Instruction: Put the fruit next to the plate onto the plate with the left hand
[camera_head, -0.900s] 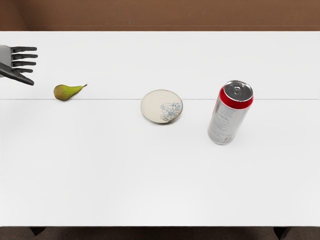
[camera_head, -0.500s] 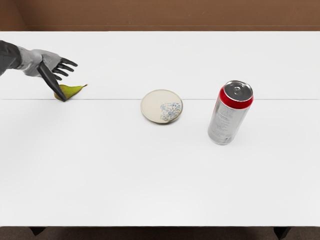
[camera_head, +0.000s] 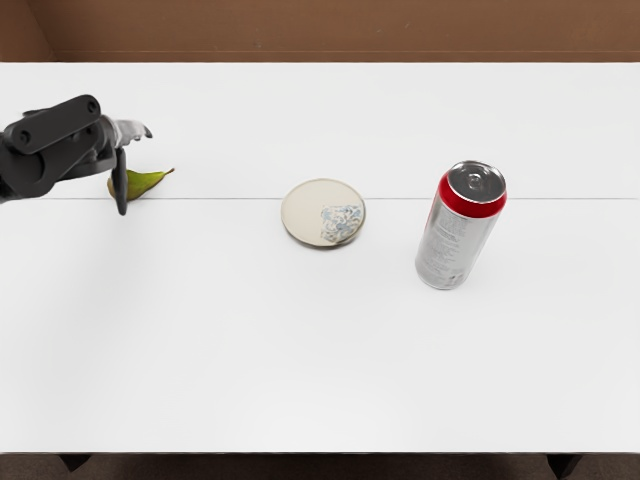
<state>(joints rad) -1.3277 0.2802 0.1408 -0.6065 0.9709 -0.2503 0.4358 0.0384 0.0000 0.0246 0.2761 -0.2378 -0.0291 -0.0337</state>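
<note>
The pear (camera_head: 146, 182) lies on its side near the left edge of the table (camera_head: 300, 340), a little nearer the far edge than the near one, with its thin stem end aimed at the plate (camera_head: 300, 206). It is well apart from the plate, with bare tabletop between them, so "next to" holds only loosely. It is the only fruit in view and lies on the left arm's side, which fits the call for that arm.

The plate sits flat near the middle of the table with nothing on it but a printed blue-grey pattern, so the task's step is not yet done. A red-topped drink can (camera_head: 458, 230) stands upright to the right of the plate, toward the right edge. It is apart from the plate and, in my judgement, clear of the path from pear to plate.

The left hand (camera_head: 120, 150) comes in from the left edge and sits directly over the pear's fat end, hiding that end from view. Its dark forearm slants up across the hand and blocks most of it. From this view I cannot tell how wide the hand is or whether it has closed on the fruit, or even whether it touches it. The pear rests on the table, not lifted. This looks like the reach-and-grasp step. The right arm does not show.
</note>
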